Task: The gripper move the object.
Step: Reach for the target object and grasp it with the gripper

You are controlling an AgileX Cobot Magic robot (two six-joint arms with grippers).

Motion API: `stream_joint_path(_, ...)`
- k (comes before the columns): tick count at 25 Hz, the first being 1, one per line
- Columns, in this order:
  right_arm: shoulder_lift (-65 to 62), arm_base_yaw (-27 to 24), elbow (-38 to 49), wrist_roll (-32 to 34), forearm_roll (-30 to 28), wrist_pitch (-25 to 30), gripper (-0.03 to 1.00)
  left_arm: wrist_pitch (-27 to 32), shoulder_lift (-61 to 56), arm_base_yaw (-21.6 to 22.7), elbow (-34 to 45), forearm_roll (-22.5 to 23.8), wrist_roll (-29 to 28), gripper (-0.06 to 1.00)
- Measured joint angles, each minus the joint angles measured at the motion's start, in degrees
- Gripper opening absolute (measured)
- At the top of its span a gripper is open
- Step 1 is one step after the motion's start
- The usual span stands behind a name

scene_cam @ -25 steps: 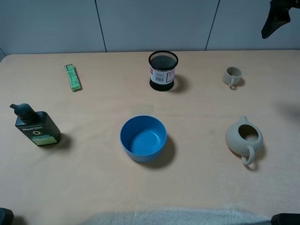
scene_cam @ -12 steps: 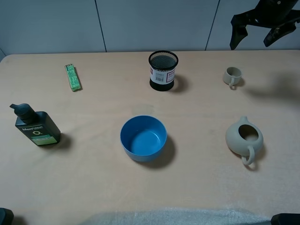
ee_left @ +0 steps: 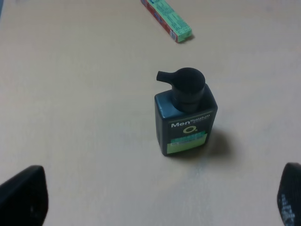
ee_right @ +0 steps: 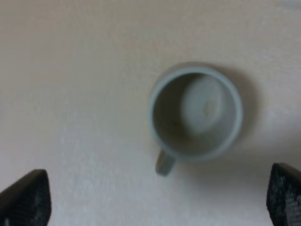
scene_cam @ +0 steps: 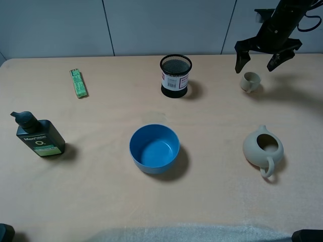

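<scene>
At the far right of the tabletop (scene_cam: 101, 196), standing upright and mouth-up, loop handle turned toward the near edge: the small beige-grey cup (scene_cam: 250, 79). Directly above it, hanging clear of it: the right gripper (scene_cam: 255, 66), with dark fingers (scene_cam: 238, 61) spread wide, one out to each side of the cup, touching neither rim nor handle and grasping nothing. Borne out in the right wrist view, with the cup's round mouth sitting between the two fingertips and well apart from both. Nearer along the same right side, well apart from the cup: a larger beige teapot (scene_cam: 262, 146), upright. In the middle of the tabletop, a blue bowl (scene_cam: 154, 147); behind it, a black mesh pen holder (scene_cam: 175, 75) with a white label. Over on the left, a dark pump bottle (scene_cam: 39, 136) with a green label, upright, and farther back a green pack (scene_cam: 78, 83) lying flat. Shown only in the left wrist view: the left gripper (ee_left: 156, 197), looking down on the pump bottle, fingers likewise parted wide, holding nothing, well short of the bottle.
</scene>
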Motion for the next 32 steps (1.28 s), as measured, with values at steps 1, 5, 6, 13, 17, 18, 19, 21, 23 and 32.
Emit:
stream_joint_path(1, 0.5, 0.0, 0.0, -0.11, 0.0, -0.45, 0.69, 0.0, 0.0, 0.0, 0.0, 0.0, 0.0, 0.99)
stream_joint_path(5, 2.47, -0.53, -0.04, -0.18, 0.28, -1.65, 0.69, 0.0, 0.0, 0.0, 0.0, 0.0, 0.0, 0.99)
stream_joint_path(6, 2.94, -0.67, -0.04, -0.32, 0.28, -2.02, 0.69, 0.0, 0.0, 0.0, 0.0, 0.0, 0.0, 0.99)
stream_joint_path(13, 5.35, -1.93, -0.18, -1.34, 0.83, -4.64, 0.69, 0.0, 0.0, 0.0, 0.0, 0.0, 0.0, 0.99)
stream_joint_path(17, 7.19, -2.5, -0.18, -1.72, 0.96, -5.89, 0.69, 0.0, 0.0, 0.0, 0.0, 0.0, 0.0, 0.99)
stream_joint_path(18, 7.65, -2.67, -0.18, -1.87, 1.01, -6.03, 0.69, 0.0, 0.0, 0.0, 0.0, 0.0, 0.0, 0.99)
stream_joint_path(19, 7.91, -2.78, -0.18, -1.88, 1.01, -6.08, 0.69, 0.0, 0.0, 0.0, 0.0, 0.0, 0.0, 0.99)
stream_joint_path(21, 8.36, -2.98, -0.18, -2.06, 1.01, -6.59, 0.69, 0.0, 0.0, 0.0, 0.0, 0.0, 0.0, 0.99)
stream_joint_path(23, 8.48, -3.17, -0.18, -2.05, 1.01, -7.06, 0.69, 0.0, 0.0, 0.0, 0.0, 0.0, 0.0, 0.99)
stream_joint_path(32, 8.48, -3.17, -0.22, -2.12, 1.01, -7.23, 0.62, 0.0, 0.0, 0.0, 0.0, 0.0, 0.0, 0.99)
